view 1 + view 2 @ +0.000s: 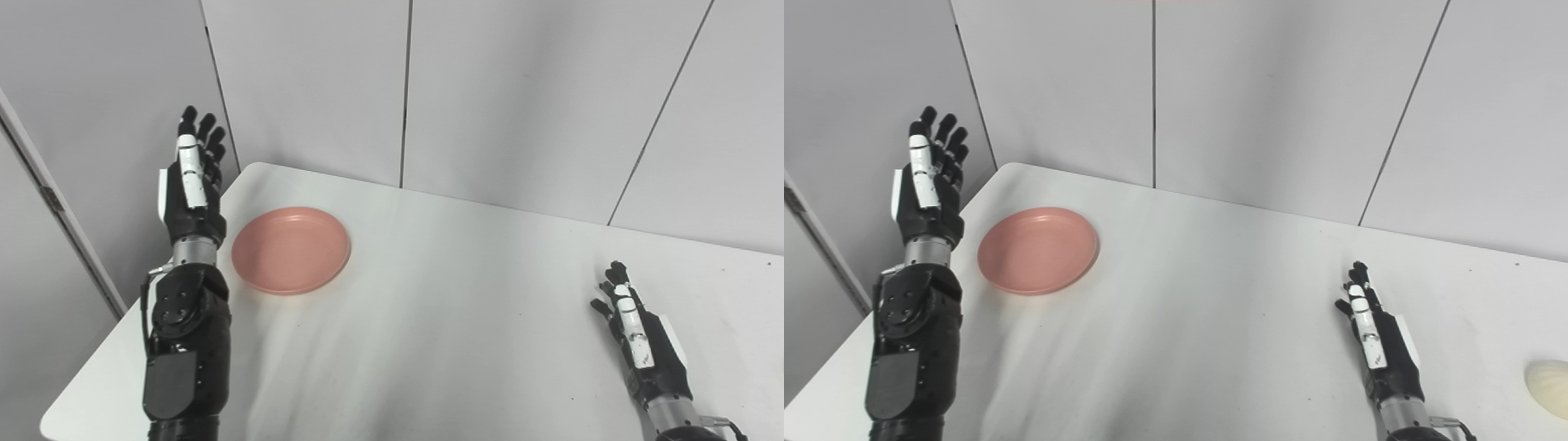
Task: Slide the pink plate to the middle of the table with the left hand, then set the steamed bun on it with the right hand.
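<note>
Left eye view shows our left robot hand (pixel 195 184) raised, released, fingers straight, beside the pink plate (pixel 291 249) near the surface's (pixel 441 318) left corner, ready to push. Our right robot hand (pixel 1377 343) waits released near the steamed bun (pixel 1548 380).

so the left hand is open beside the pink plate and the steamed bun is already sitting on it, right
Not quite. The pink plate is empty; the right eye view shows the steamed bun on the table at the far right edge, beyond the right hand. The left hand is open beside the plate.
</note>
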You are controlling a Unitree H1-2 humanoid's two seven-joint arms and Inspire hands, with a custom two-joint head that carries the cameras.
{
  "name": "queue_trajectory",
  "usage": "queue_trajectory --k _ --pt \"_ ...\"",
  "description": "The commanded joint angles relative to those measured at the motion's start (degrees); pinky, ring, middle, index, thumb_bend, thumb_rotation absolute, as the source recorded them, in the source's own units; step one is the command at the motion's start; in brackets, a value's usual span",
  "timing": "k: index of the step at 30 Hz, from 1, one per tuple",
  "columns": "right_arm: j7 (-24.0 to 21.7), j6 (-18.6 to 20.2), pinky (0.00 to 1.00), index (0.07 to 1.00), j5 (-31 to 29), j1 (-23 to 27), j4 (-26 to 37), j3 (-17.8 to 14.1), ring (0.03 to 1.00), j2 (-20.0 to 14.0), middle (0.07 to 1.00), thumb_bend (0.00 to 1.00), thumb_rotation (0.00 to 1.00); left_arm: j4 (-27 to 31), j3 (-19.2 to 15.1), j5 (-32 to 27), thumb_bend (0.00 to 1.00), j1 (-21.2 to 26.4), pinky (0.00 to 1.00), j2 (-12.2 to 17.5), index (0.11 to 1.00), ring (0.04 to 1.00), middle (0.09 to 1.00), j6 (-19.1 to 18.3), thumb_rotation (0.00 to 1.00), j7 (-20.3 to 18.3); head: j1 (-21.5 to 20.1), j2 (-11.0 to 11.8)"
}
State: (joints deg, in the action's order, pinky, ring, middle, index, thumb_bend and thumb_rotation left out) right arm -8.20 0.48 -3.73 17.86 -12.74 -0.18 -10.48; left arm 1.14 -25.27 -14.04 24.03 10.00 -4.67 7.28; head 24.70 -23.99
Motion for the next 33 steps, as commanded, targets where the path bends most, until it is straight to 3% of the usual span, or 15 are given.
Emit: queue_trajectory --k 1,13,21,27,33 --pt "-0.2 1.5 1.0 1.0 0.6 -0.7 0.8 0.0 1.0 -0.8 1.0 0.16 1.0 -1.1 -0.7 -1.3 0.58 2.1 0.97 2.2 0.956 0.942 0.944 3.0 1.0 -0.1 0.0 -0.1" --pt "0.5 2.6 1.0 1.0 0.8 -0.7 1.6 -0.3 1.0 -0.4 1.0 0.15 1.0 -9.6 -3.6 -6.3 0.53 2.6 0.99 4.8 0.96 0.948 0.943 3.9 1.0 -0.5 0.2 -0.7" --pt "0.3 2.0 1.0 1.0 1.1 -0.9 1.7 -0.1 1.0 -0.4 1.0 0.15 1.0 -12.7 -3.1 -7.5 0.55 2.4 0.96 5.5 0.965 0.945 0.949 3.3 1.0 -0.8 0.1 -1.1" --pt "0.4 2.4 1.0 1.0 1.0 -0.8 2.0 -0.1 1.0 -0.3 1.0 0.14 1.0 -13.7 -2.1 -7.6 0.51 2.8 0.99 5.2 0.975 0.964 0.953 1.5 1.0 -0.3 0.0 -1.3" --pt "0.1 2.0 1.0 1.0 0.6 -0.8 1.7 -0.3 1.0 -0.3 1.0 0.14 1.0 -15.7 -0.7 -7.0 0.5 3.2 0.96 4.1 0.957 0.937 0.936 0.8 1.0 0.5 0.0 -1.5"
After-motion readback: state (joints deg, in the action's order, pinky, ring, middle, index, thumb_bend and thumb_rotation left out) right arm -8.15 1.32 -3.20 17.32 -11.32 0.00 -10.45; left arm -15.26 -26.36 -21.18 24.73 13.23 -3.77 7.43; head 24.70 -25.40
